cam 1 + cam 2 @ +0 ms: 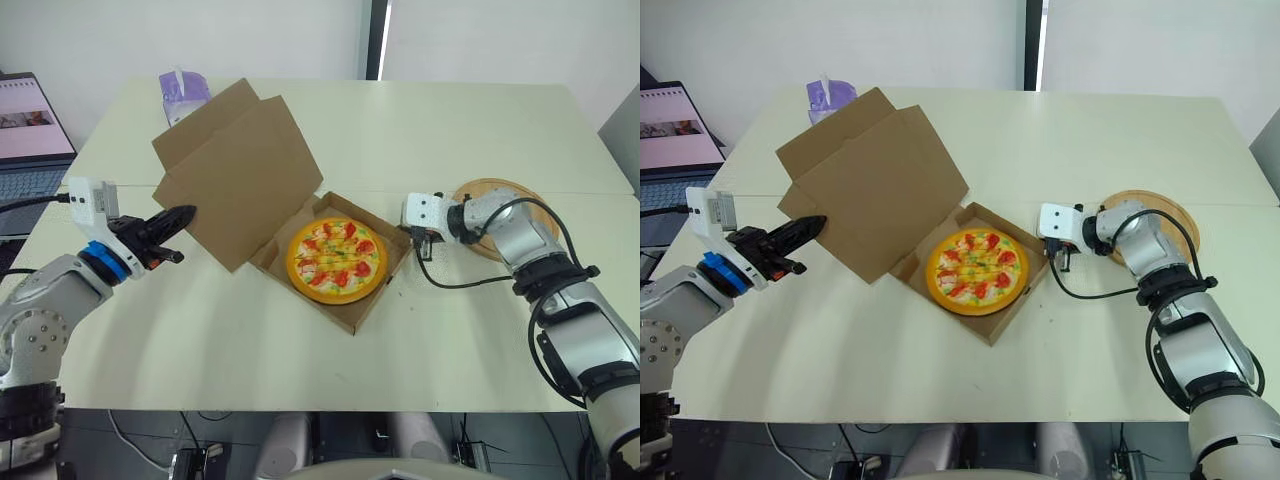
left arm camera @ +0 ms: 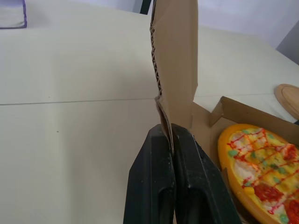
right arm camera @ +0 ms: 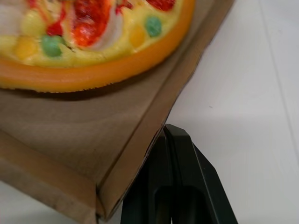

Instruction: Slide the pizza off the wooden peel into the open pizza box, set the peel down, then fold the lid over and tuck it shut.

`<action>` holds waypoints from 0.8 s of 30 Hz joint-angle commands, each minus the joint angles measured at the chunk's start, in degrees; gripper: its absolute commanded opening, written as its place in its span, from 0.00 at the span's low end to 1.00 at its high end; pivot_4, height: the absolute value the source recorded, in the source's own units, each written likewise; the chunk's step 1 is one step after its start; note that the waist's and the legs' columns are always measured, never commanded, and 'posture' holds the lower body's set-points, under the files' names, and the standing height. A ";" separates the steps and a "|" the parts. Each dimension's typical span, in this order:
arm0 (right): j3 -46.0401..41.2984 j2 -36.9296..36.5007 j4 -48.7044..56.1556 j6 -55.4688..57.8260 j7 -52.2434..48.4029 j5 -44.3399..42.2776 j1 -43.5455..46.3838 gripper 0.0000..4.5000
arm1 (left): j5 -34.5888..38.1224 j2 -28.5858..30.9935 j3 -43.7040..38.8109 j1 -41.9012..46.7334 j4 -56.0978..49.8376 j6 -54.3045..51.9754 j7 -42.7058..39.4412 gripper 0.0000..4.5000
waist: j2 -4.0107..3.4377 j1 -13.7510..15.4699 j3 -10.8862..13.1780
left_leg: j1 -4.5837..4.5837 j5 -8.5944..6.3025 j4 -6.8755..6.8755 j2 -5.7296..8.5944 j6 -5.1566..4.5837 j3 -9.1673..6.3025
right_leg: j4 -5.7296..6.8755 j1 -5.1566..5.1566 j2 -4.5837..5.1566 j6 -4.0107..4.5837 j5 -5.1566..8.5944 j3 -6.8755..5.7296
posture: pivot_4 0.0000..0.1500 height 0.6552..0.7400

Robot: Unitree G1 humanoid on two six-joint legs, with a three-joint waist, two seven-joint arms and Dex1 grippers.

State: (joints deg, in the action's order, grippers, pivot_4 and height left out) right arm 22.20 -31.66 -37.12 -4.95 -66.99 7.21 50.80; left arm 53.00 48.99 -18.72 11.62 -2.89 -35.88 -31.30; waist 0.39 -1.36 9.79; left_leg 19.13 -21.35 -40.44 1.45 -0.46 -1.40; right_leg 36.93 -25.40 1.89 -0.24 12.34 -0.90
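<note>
The pizza point(image 1: 337, 258) lies inside the open cardboard pizza box point(image 1: 360, 310) in the middle of the table. Its lid point(image 1: 240, 170) stands tilted up and back on the left. My left gripper point(image 1: 188, 212) is at the lid's left edge, and in the left wrist view the fingers point(image 2: 154, 168) are shut with the lid edge point(image 2: 175, 56) pinched between them. My right gripper point(image 1: 418, 243) is shut with nothing held, its tip against the outside of the box's right wall point(image 3: 145, 135). The round wooden peel point(image 1: 500, 215) lies flat on the table to the right, partly under my right arm.
A purple tissue box point(image 1: 183, 90) stands at the far left of the table behind the lid. A laptop point(image 1: 30, 130) sits off the table's left edge. A black cable point(image 1: 455, 285) loops on the table near my right wrist.
</note>
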 commanded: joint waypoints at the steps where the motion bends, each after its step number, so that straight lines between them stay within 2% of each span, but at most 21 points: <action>1: -2.19 -2.54 10.31 5.39 -8.16 -5.49 -3.66 0.01 | -6.42 0.28 2.54 5.61 4.17 3.91 -5.53 0.00 | 0.01 0.22 0.00 | 0.01 0.00 0.00 0.00 0.00 -0.06 | 0.00 0.01 0.00 0.00 0.00 -0.06 | 1.00 0.82; 5: -3.13 -5.50 22.30 12.80 -10.02 -8.18 -11.03 0.01 | -12.03 -1.86 7.57 14.34 10.93 7.76 -12.48 0.00 | 0.01 0.98 0.00 | 0.06 0.00 -0.02 0.00 0.00 -0.11 | 0.01 0.01 0.03 0.00 0.00 -0.12 | 1.00 0.82; 11: -6.41 -7.90 37.35 23.80 -6.85 -11.39 -20.01 0.01 | -20.01 -8.88 13.34 27.17 23.77 15.35 -21.31 0.00 | 0.01 1.30 -0.01 | 0.35 0.00 -0.26 0.02 0.01 -0.15 | 0.12 -0.18 0.05 -0.01 -0.01 -0.18 | 1.00 0.82; 15: -8.72 -8.50 45.38 30.06 -2.52 -12.56 -24.78 0.01 | -23.48 -14.34 13.97 35.47 34.06 20.20 -24.17 0.00 | 0.03 1.90 -0.02 | 0.82 0.01 -0.51 0.10 0.02 -0.31 | 0.16 -0.49 0.08 -0.06 -0.06 -0.33 | 1.00 0.82; 24: -12.16 -8.54 57.04 40.42 4.53 -16.69 -30.69 0.01 | -31.73 -20.36 13.46 49.08 56.31 35.51 -29.48 0.00 | 0.06 1.72 0.00 | 0.92 0.01 -0.49 0.17 0.01 -0.28 | 0.16 -0.61 0.12 -0.08 -0.08 -0.32 | 1.00 0.82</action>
State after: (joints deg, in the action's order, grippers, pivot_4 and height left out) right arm 11.58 -40.02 16.75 34.50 -63.49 -8.05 20.33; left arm 22.12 28.60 -4.23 58.37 51.64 -3.25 -59.66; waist 0.46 0.36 9.79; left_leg 20.04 -21.34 -40.93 1.63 -0.45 -1.67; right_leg 37.10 -26.01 2.01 -0.33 12.26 -1.22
